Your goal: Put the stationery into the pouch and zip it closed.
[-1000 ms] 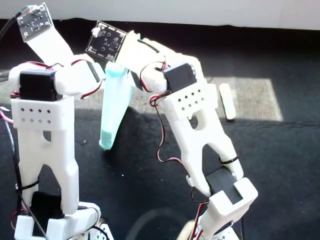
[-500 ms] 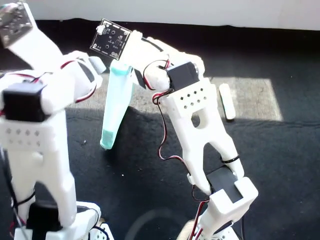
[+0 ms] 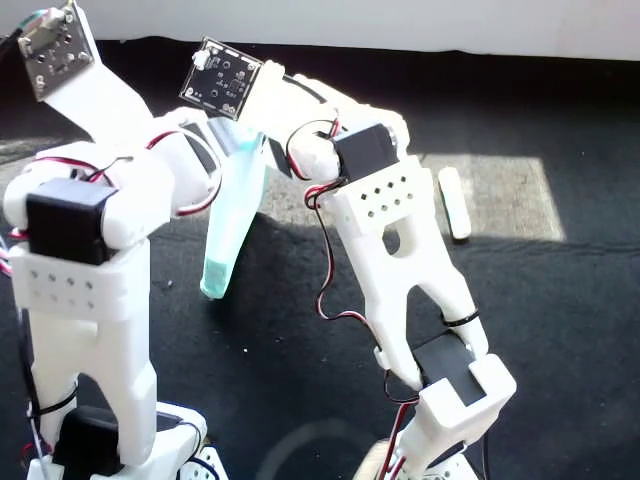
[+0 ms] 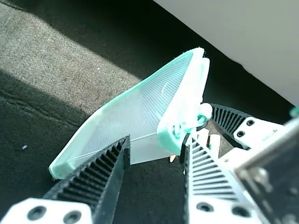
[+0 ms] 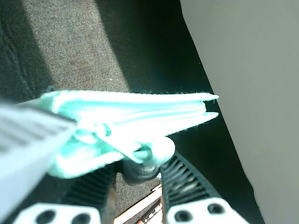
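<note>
A translucent teal pouch (image 3: pixel 232 215) hangs upright above the black mat, its lower end just off the cloth. My right gripper (image 5: pixel 138 169) is shut on the pouch's top end (image 5: pixel 131 112), at the zipper pull. In the left wrist view my left gripper (image 4: pixel 156 142) stands open right by the pouch (image 4: pixel 135 116), one fingertip next to the teal zipper tab (image 4: pixel 187 126). A ribbed finger (image 4: pixel 230 120) of the right gripper shows behind the pouch. A white stick-shaped piece of stationery (image 3: pixel 455 203) lies on the mat to the right, in a sunlit patch.
The black cloth mat (image 3: pixel 560 330) covers the table, with free room at front right. A white wall (image 3: pixel 420 20) runs along the back edge. Both arm bases stand near the front edge, and the left arm's gripper stands close beside the pouch.
The left arm swung away to the left, then came back in beside the pouch. The right arm and the hanging pouch have hardly moved.
</note>
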`<action>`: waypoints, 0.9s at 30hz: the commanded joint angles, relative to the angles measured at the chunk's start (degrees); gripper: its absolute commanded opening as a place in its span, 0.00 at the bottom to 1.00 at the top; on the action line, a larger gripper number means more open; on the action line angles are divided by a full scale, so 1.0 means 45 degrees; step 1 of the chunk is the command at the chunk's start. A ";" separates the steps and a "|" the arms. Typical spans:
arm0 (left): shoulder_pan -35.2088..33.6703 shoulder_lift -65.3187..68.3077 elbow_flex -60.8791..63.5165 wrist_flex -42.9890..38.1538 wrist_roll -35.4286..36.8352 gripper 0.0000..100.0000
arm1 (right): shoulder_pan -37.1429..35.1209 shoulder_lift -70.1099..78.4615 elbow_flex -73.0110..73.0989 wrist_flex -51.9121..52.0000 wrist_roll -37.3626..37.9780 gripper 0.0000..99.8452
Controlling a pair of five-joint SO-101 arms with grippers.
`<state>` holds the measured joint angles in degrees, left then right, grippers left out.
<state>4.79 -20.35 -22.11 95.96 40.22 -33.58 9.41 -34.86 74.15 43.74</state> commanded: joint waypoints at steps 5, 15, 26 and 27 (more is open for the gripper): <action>0.0166 -0.0283 0.2276 -0.1739 0.0430 0.20 | 0.0107 -0.0010 -0.0244 0.0068 0.0137 0.01; -0.0694 -0.0381 0.2608 -0.1817 0.0371 0.17 | 0.1416 -0.0049 -0.0420 -0.0049 0.0137 0.01; -0.0713 -0.0381 0.2589 -0.2755 -0.1680 0.07 | 0.1514 -0.0029 -0.2921 0.0088 0.0137 0.01; -0.0694 -0.0381 0.2589 -0.2950 -0.1954 0.05 | 0.1553 -0.0029 -0.2960 0.0166 0.0137 0.01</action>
<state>2.86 -22.11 -10.77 84.35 35.21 -28.57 9.67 -44.62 74.33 43.74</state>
